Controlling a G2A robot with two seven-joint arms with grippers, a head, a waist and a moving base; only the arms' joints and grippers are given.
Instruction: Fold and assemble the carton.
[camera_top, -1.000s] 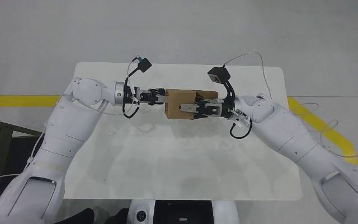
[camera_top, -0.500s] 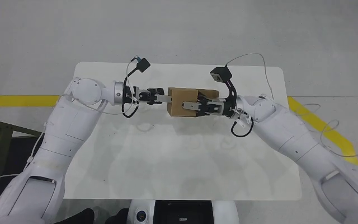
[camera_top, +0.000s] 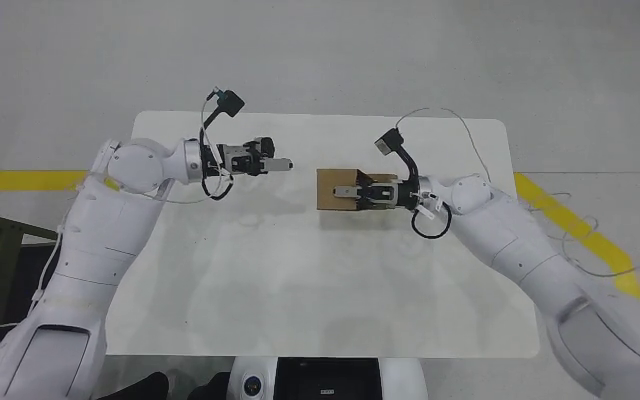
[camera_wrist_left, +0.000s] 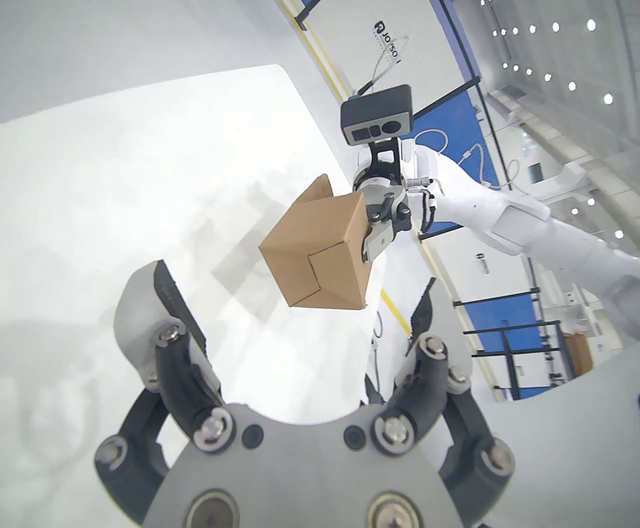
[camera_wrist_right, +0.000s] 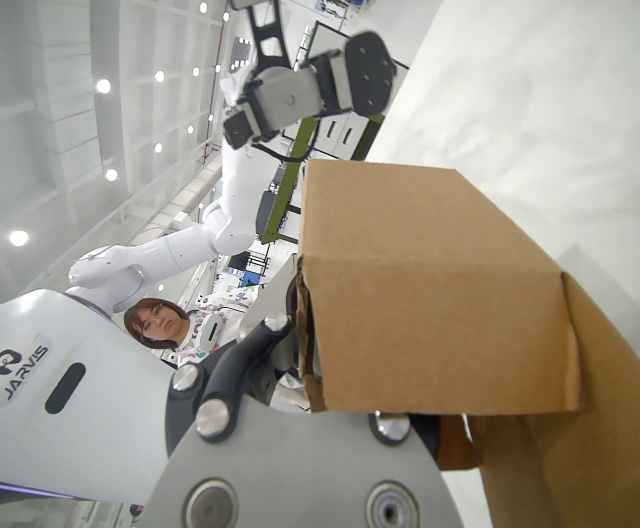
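Above the table (camera_top: 300, 300), right end effector (camera_top: 345, 190) grips carton (camera_top: 331, 201); left end effector (camera_top: 286, 163) gapes.

**Your counter (camera_top: 300, 290): white, rounded corners, standing on a grey floor (camera_top: 320, 60).**
You look down on a plain white top that runs out to the far edge. A yellow floor stripe (camera_top: 50, 180) passes beside it on both sides. The carton (camera_top: 340, 188) hangs just above the counter's middle, lifted off the surface.
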